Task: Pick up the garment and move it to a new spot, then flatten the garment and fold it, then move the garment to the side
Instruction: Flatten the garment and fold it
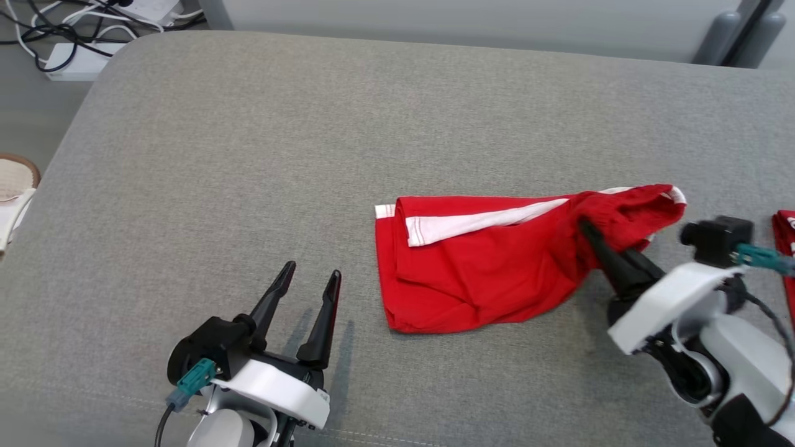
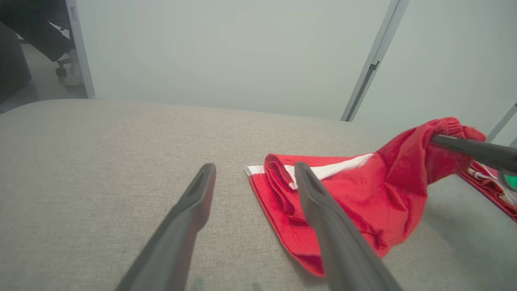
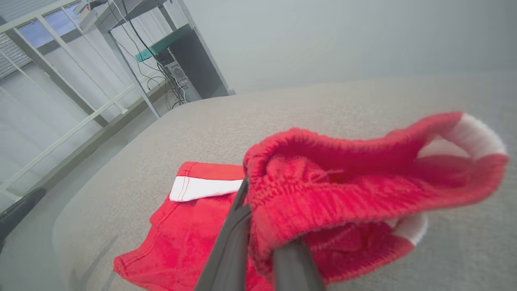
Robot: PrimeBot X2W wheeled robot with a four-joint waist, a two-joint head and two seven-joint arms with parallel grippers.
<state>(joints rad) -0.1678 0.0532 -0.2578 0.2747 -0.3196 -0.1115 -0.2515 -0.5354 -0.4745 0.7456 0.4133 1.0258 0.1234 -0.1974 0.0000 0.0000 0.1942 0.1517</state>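
A pair of red shorts point(image 1: 478, 267) with a white side stripe lies on the grey padded surface point(image 1: 310, 155), its left half flat and its right end lifted. My right gripper point(image 1: 587, 226) is shut on the elastic waistband point(image 3: 323, 194), holding that end bunched above the surface; the shorts point(image 2: 363, 190) rise toward the right gripper's finger point(image 2: 476, 151) in the left wrist view. My left gripper point(image 1: 310, 279) stands open and empty to the lower left of the shorts, its fingers point(image 2: 190, 214) pointing toward the garment's left edge without touching it.
Another red and white cloth point(image 1: 785, 233) lies at the right edge of the surface. Cables and a white power strip point(image 1: 74, 59) are on the floor past the far left corner. A light-coloured basket or bag sits off the left edge.
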